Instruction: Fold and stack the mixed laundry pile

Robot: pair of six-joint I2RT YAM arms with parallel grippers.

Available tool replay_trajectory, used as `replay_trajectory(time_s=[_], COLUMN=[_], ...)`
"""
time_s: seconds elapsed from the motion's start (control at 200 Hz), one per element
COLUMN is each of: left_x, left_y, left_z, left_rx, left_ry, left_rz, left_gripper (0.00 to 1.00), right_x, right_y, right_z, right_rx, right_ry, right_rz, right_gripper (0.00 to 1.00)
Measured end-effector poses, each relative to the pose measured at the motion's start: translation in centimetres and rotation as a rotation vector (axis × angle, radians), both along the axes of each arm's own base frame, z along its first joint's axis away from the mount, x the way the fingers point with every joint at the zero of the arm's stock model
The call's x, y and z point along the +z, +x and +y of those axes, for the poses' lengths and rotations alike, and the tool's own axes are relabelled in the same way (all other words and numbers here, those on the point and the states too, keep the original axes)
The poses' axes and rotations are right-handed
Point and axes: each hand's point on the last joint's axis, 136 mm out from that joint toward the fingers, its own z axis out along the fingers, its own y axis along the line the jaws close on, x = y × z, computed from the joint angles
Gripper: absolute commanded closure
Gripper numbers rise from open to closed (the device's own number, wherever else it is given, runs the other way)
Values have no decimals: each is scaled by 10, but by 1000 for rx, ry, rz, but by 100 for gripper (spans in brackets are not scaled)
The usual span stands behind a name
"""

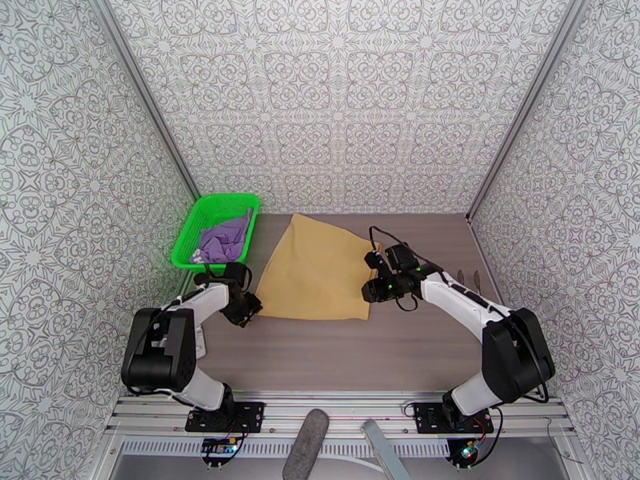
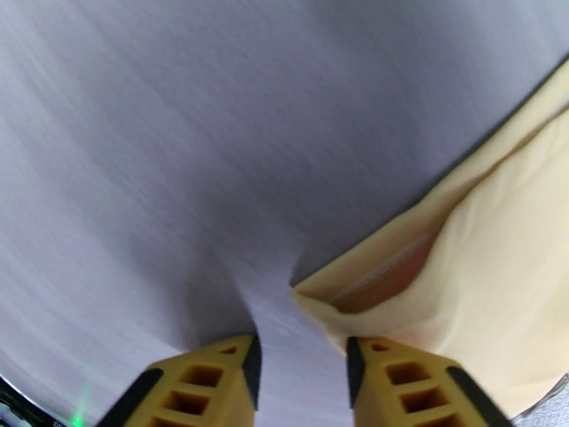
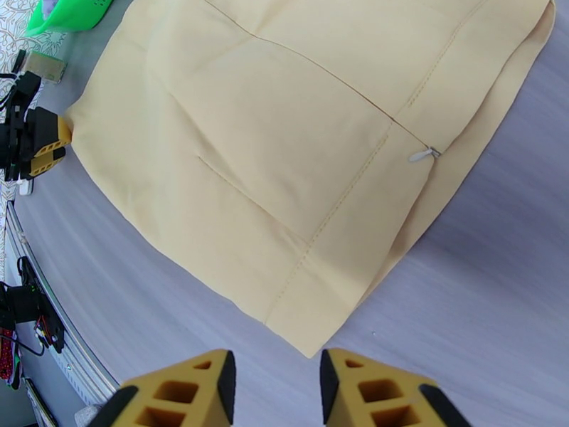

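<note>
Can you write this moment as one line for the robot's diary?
tan garment: flat on table | purple T-shirt: in green basket | left claw: open, by tan corner | right claw: open, by opposite corner

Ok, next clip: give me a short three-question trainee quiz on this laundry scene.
1. True or false: the purple cloth T-shirt lies in the green plastic mesh basket.
2. Which lies spread flat on the grey table? A) plain mustard-tan cloth garment B) the T-shirt C) a white towel
3. Fill in: the left end effector sits, jaws apart, at the tan garment's near-left ____.
Key: 1 true; 2 A; 3 corner.
</note>
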Motion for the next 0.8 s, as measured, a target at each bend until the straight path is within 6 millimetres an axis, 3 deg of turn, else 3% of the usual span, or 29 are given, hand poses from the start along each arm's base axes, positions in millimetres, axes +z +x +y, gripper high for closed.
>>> replay_trajectory(time_s=[0.09, 0.205, 0.32, 0.535, 0.69, 0.8], left_x=[-1, 1, 2, 4, 13, 23], left_y=[1, 21, 42, 47, 49, 52], left_z=[3, 3, 4, 4, 6, 9], left_rx=[-19, -44, -67, -104, -126, -137], left_ry=[6, 4, -4, -5, 2, 9], left_rz=[34, 17, -28, -58, -89, -122], left_gripper=[88, 100, 100, 100, 100, 100], right_x=[0, -3, -2, -9, -25, -41], right_y=[-1, -5, -14, -45, -65, -66], right_z=[0, -1, 3, 24, 31, 28], right_rx=[3, 11, 47, 163, 221, 223], right_ry=[-1, -10, -22, -85, -173, -249], right_rz=[2, 17, 20, 34, 43, 56], right_gripper=[61, 59, 56, 50, 48, 48])
